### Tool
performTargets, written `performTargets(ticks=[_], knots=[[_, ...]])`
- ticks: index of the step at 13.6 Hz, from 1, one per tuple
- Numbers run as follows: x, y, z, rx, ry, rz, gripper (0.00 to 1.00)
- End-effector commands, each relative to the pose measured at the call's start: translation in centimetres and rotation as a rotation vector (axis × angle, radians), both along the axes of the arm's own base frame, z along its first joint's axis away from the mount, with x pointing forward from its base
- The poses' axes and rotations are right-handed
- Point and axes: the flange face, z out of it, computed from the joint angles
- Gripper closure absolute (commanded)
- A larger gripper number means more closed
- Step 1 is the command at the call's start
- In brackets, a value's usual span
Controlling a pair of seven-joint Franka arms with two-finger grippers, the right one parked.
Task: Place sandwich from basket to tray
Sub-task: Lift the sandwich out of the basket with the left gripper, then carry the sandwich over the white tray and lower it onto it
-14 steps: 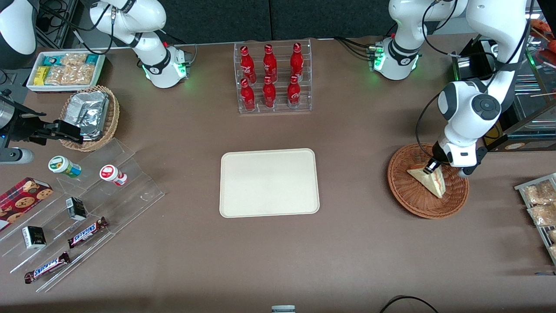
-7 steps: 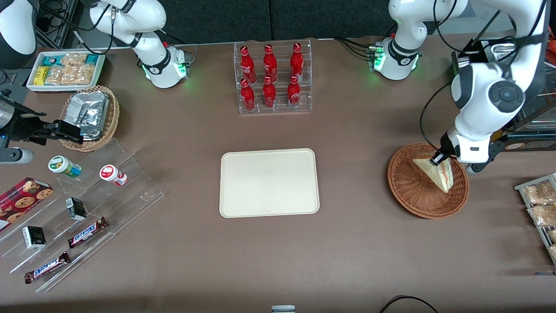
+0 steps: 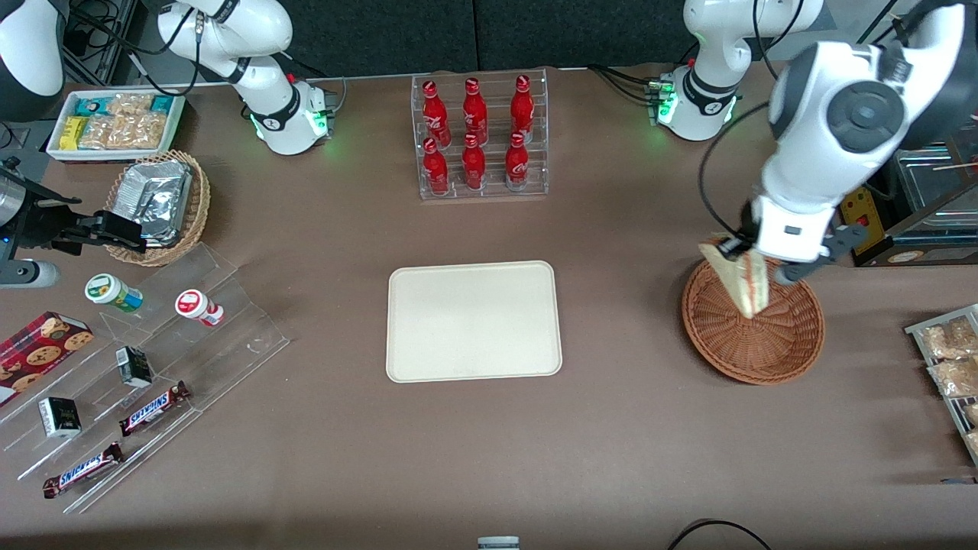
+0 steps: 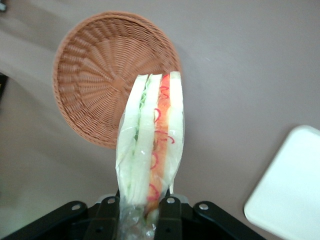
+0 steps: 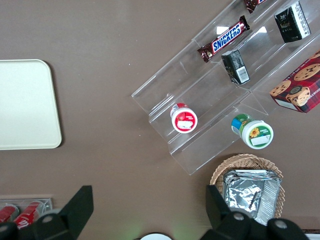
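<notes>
My left gripper [image 3: 735, 249] is shut on the sandwich [image 3: 743, 284], a wrapped white-bread wedge with orange-red and green filling, and holds it in the air above the basket [image 3: 756, 347]. The wedge hangs down from the fingers over the basket's rim that is farther from the front camera. In the left wrist view the fingers [image 4: 169, 217] clamp the sandwich [image 4: 150, 145] at its wrapped end, with the empty reddish-brown basket [image 4: 95, 75] below it. The cream tray [image 3: 474, 321] lies empty at the table's middle; a corner of the tray [image 4: 290, 190] shows in the wrist view.
A clear rack of red bottles [image 3: 480, 137] stands farther from the front camera than the tray. A rack of snack packets [image 3: 947, 359] lies beside the basket at the working arm's end. A tan foil-packet basket [image 3: 196, 221] and clear snack shelves [image 3: 145, 367] lie toward the parked arm's end.
The gripper has risen with the sandwich, lifting it out of the basket, and has shifted toward the tray and a little farther from the front camera. The basket has stayed put.
</notes>
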Motion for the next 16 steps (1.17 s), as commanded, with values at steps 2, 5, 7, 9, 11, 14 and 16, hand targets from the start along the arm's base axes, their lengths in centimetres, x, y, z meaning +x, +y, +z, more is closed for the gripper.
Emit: performTargets(ticks=[2, 5, 7, 9, 11, 14, 16], knots=[[-1.5, -7.1, 0.5, -0.005, -0.003, -0.12, 0.75], [-2.2, -12.6, 0.2, -0.053, -0.004, -0.215, 0.75], [-2.4, -16.0, -0.4, -0.085, 0.008, -0.257, 0.75], [-2.8, -19.4, -2.0, -0.121, 0.02, -0.316, 0.75], [-3.3, -23.4, -4.7, -0.145, 0.025, -0.367, 0.75], [-2.7, -27.0, -9.0, -0.091, 0.0, -0.334, 0.75], [-2.5, -29.2, -11.5, -0.08, -0.002, -0.328, 0.75]])
